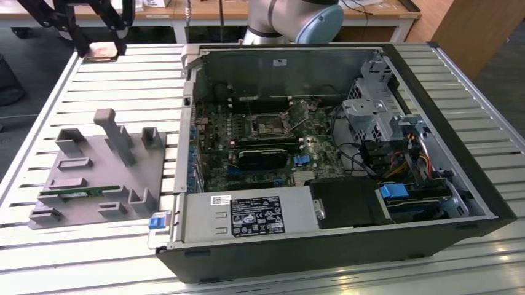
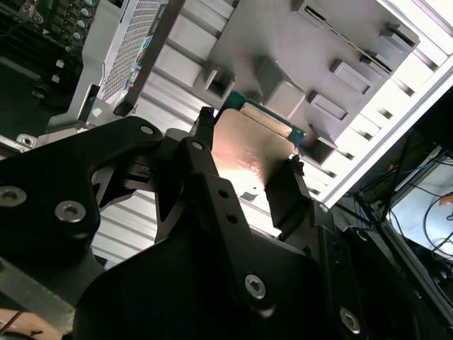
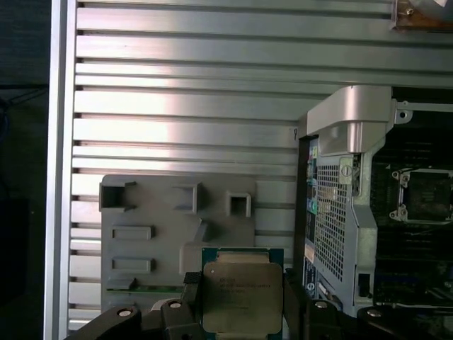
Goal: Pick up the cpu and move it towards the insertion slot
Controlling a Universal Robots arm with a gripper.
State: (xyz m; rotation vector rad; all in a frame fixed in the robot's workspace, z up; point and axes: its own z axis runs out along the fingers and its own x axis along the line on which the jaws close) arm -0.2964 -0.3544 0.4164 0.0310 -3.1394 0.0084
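The gripper (image 2: 248,149) is clenched on the cpu (image 3: 242,292). Its two black fingers (image 2: 283,195) press against opposite edges of the chip, so the cpu sits squarely between them with its silvery top bare in both wrist views and a strip of its green edge showing past the fingertips. The cpu is off the counter (image 1: 123,86) and held in the air. In the exterior view it hangs in the gripper above the far corner of the slatted metal counter, on the exterior view's left. Below it on the counter lies a grey holder block (image 1: 107,166) with raised posts and shallow pockets, and a thin green memory stick (image 1: 78,192) rests in one pocket near the block's near edge. To the exterior view's right of the block, just beside it, stands an open computer case (image 1: 459,184) lying on its side, with its green circuit board (image 1: 215,138) exposed. The insertion slot (image 1: 271,128), a square metal frame around a dark centre, sits on that board near the middle of the case, well apart from the gripper and the cpu. In the first wrist view the slot (image 3: 427,193) shows beyond the case's perforated metal wall. The robot arm's grey and blue joint (image 1: 308,21) rises behind the case.
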